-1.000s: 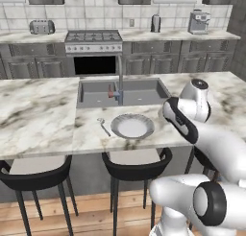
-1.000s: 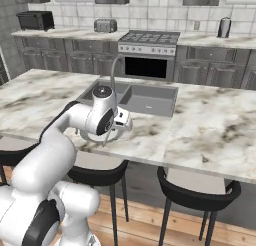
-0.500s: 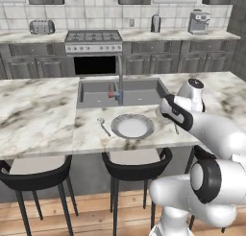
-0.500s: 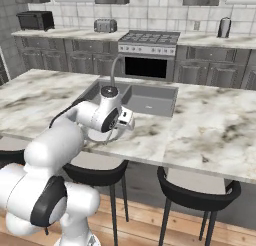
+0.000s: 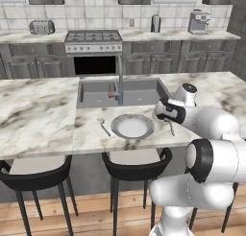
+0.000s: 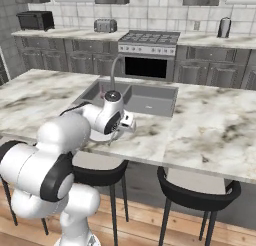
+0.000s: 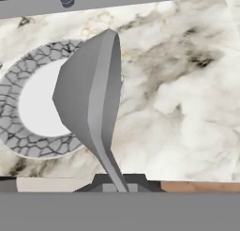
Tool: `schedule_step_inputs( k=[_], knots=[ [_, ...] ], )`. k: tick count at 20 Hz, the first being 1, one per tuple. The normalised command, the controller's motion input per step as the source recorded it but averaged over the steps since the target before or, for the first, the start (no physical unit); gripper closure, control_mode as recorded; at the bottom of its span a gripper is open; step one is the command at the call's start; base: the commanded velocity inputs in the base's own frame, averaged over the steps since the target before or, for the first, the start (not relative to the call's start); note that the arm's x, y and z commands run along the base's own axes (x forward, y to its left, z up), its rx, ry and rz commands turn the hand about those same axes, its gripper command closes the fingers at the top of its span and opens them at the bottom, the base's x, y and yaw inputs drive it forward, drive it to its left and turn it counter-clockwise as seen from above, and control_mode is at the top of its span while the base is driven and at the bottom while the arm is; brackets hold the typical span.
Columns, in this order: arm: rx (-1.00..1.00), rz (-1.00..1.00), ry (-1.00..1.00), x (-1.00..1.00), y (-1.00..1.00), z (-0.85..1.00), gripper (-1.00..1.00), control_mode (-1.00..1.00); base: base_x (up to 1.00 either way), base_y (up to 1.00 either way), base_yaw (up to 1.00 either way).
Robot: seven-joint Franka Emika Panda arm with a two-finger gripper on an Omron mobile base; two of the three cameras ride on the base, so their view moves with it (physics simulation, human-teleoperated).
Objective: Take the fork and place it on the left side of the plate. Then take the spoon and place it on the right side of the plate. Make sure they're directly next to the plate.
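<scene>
While we carry the spoon (image 7: 91, 108), the end effector (image 5: 167, 121) has swung in toward the plate's (image 5: 132, 126) right side.
Closed tight on the handle, it holds the bowl over the rim; the fork (image 5: 103, 126) lies left of the plate near the table's (image 5: 38, 115) front edge, so only the spoon remains.

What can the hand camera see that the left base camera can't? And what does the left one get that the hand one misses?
Hand view's own: the crackly pattern on the plate rim, and the spoon bowl big and close.
Left base view's own: the whole fork lying left of the plate, and the stove.
Both: the plate, the spoon held beside it, and the marble counter.
</scene>
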Motion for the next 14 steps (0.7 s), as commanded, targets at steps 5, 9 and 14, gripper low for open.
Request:
schedule_step_inputs(
  k=[5, 9, 14],
  knots=[
    [0.00, 0.00, 0.02, 0.27, 0.00, -0.25, 1.00, -1.00, 0.00, 0.00, 0.00],
    [0.00, 0.00, 0.01, 0.23, 0.00, -0.20, 1.00, -1.00, 0.00, 0.00, 0.00],
    [0.01, 0.00, 0.00, 0.24, 0.00, -0.19, 1.00, -1.00, 0.00, 0.00, 0.00]
  ],
)
